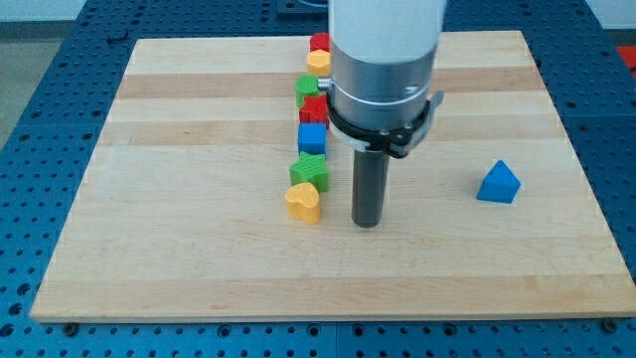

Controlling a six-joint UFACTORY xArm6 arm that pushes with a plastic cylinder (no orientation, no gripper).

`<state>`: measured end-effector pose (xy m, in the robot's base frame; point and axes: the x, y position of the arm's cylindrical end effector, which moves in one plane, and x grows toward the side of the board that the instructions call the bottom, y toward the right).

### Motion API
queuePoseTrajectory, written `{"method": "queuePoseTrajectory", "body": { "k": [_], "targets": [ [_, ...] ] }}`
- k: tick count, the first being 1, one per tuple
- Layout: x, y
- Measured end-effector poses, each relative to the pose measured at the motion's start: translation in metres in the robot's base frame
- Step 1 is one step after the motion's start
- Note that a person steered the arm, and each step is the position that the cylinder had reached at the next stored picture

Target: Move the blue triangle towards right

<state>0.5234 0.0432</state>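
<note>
We are at the approach step: our tip [367,223] rests on the wooden table [179,259] near its middle, and the blue triangle [498,184] has not yet been touched. There is no hand on this arm, only the straight dark rod, so nothing is spread, pressed together or pinching.

The blue triangle sits well to the right of our tip, alone on bare wood, a little farther back than the tip and not far from the table's right edge. It looks like a small solid wedge with a pointed top and a wide flat base. Its bright blue faces are clean, and it stands upright with one face turned towards the near edge.

Our tip already lies on the triangle's left, which is the side we need to push from. We judge the next move to be a slide rightward and slightly away from us, to meet the triangle's left face squarely. Then a short push to the right should do, since little table remains beyond it.

Just left of our tip runs a line of small blocks from far to near: red [319,43], yellow [318,62], green [308,89], red [314,110], a blue cube [312,138], green [309,172] and a yellow heart [303,203]. They lie away from the path and should stay undisturbed.
</note>
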Motion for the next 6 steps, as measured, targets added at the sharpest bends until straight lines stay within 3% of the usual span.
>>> {"method": "queuePoseTrajectory", "body": {
  "k": [3, 6],
  "targets": [
    [0.006, 0.079],
    [-0.041, 0.130]
  ]
}}
